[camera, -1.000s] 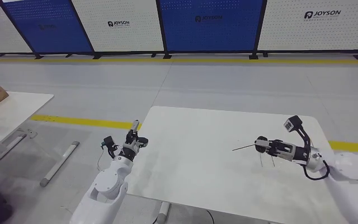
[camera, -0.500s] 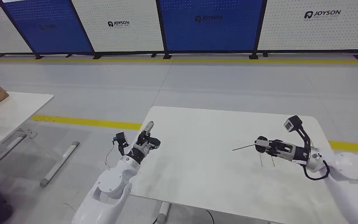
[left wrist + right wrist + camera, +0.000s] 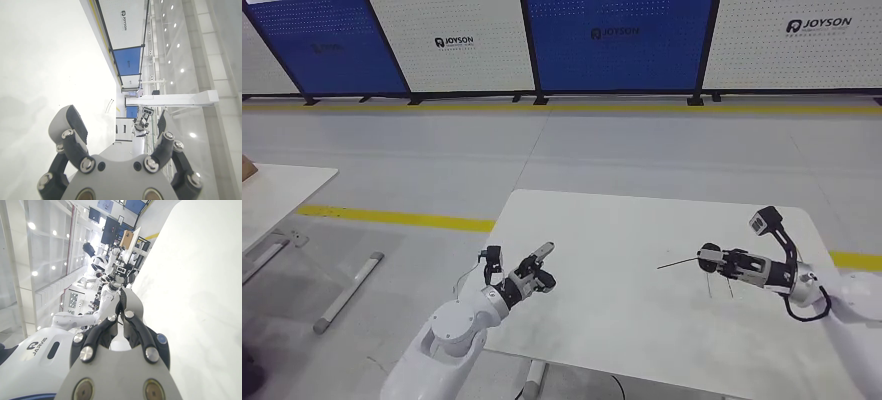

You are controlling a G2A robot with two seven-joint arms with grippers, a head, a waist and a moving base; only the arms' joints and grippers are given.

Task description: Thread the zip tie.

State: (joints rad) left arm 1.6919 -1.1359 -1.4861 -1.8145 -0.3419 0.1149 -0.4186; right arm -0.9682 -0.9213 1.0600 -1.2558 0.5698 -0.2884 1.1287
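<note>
A thin black zip tie [image 3: 678, 263] sticks out sideways from my right gripper [image 3: 708, 258], which is shut on its end above the right part of the white table [image 3: 612, 240]. In the right wrist view the fingers [image 3: 122, 298] are pressed together. Two more zip ties [image 3: 719, 286] lie on the table just in front of that gripper, seen far off as zip ties [image 3: 109, 105] in the left wrist view. My left gripper [image 3: 542, 266] hovers over the table's near-left corner, open [image 3: 119, 123] with nothing between its fingers, well apart from the held tie.
The table's left edge [image 3: 497, 235] runs beside my left arm. A second white table [image 3: 277, 195] stands farther left across the floor. A yellow floor line [image 3: 392, 217] passes behind it.
My left gripper has swung right from beside the table's left edge to over its near-left corner and turned toward the centre. The right gripper and its zip tie stayed still.
</note>
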